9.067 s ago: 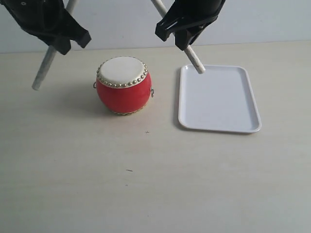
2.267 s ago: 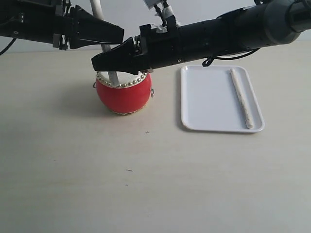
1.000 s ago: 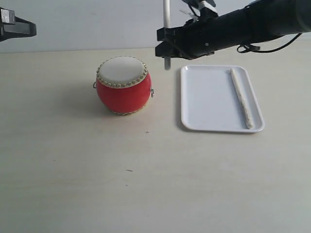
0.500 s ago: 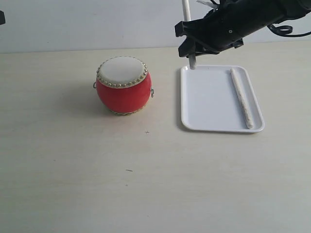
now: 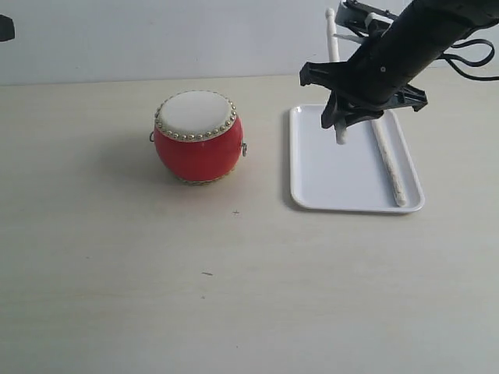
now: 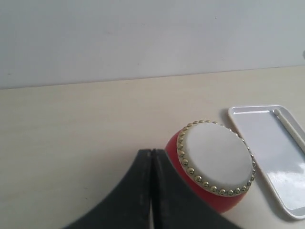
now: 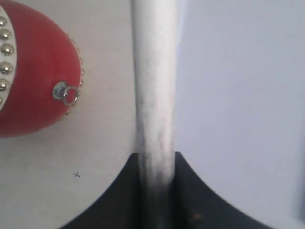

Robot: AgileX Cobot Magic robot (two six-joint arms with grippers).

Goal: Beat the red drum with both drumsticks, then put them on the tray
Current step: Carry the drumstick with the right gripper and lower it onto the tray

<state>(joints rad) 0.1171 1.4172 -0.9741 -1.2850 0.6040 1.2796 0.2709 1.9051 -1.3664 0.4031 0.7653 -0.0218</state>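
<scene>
The red drum (image 5: 198,140) stands left of the white tray (image 5: 316,183). One drumstick (image 5: 388,162) lies along the tray's right side. My right gripper (image 5: 343,117) is shut on the other drumstick (image 5: 334,35), holding it at a slant above the tray. In the right wrist view this drumstick (image 7: 155,90) runs between the fingers of the gripper (image 7: 156,160), with the drum (image 7: 33,86) to one side and the tray (image 7: 238,95) to the other. My left gripper (image 6: 151,153) is shut and empty, back from the drum (image 6: 217,162).
Pale wooden tabletop (image 5: 234,296) all round, with a grey wall behind. Only a dark sliver of the left arm (image 5: 5,28) shows at the far left edge of the exterior view. The tray (image 6: 267,143) and lying drumstick (image 6: 289,127) also show in the left wrist view.
The right gripper has carried its drumstick rightward from beside the drum to over the tray and lowered it. The left arm has withdrawn almost fully off the left edge.
</scene>
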